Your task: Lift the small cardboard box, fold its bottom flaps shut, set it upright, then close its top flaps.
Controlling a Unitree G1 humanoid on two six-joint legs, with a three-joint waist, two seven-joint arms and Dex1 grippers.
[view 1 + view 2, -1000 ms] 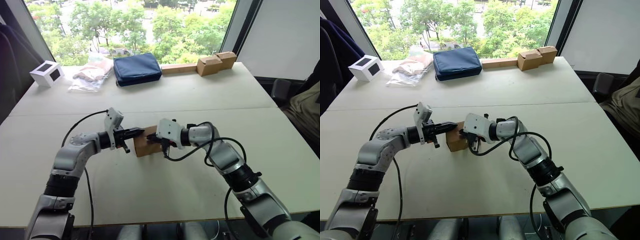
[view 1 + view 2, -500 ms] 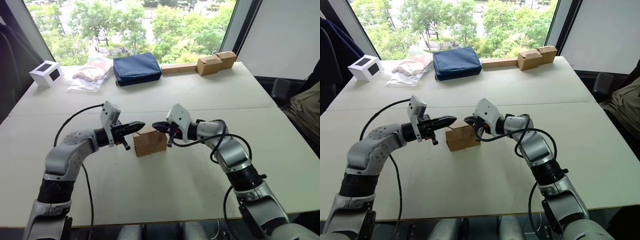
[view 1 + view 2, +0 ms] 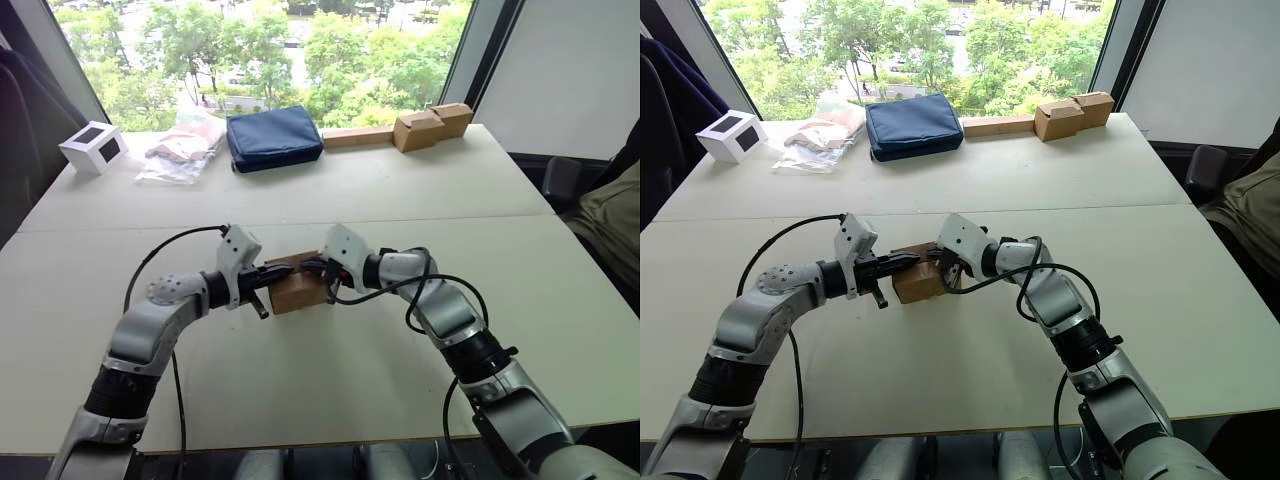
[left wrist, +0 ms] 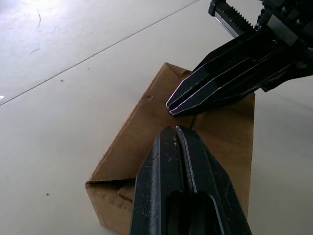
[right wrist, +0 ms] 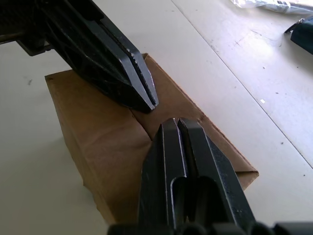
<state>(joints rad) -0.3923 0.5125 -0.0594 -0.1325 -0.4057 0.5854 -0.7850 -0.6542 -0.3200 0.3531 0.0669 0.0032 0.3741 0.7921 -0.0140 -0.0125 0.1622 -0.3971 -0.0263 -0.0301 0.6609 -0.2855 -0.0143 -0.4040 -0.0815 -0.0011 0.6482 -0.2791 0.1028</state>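
Currently the small cardboard box (image 3: 299,287) sits upright on the white table (image 3: 330,390), near its middle, with both arms converged over it. Left gripper (image 4: 175,128) comes in from the 9 o'clock side, fingers pinched together with nothing between them, tip resting on or just above the box top near the centre seam. Right gripper (image 5: 177,121) comes in from 3 o'clock, likewise closed to a narrow point and empty, its tip nearly meeting the other over the same seam. Top flaps look folded flat; whether both tips truly press the cardboard or hover a hair above it is hard to tell from the wrist views. Risks as judged: unsecured flaps may spring back up once the pressure comes off; uneven downward push from one side could tip or slide the light box across the smooth table; the two tips, so close together, could collide. At 12 o'clock, well apart, lie a navy pouch (image 3: 273,137), a white cube box (image 3: 93,146) and tan boxes (image 3: 432,125).
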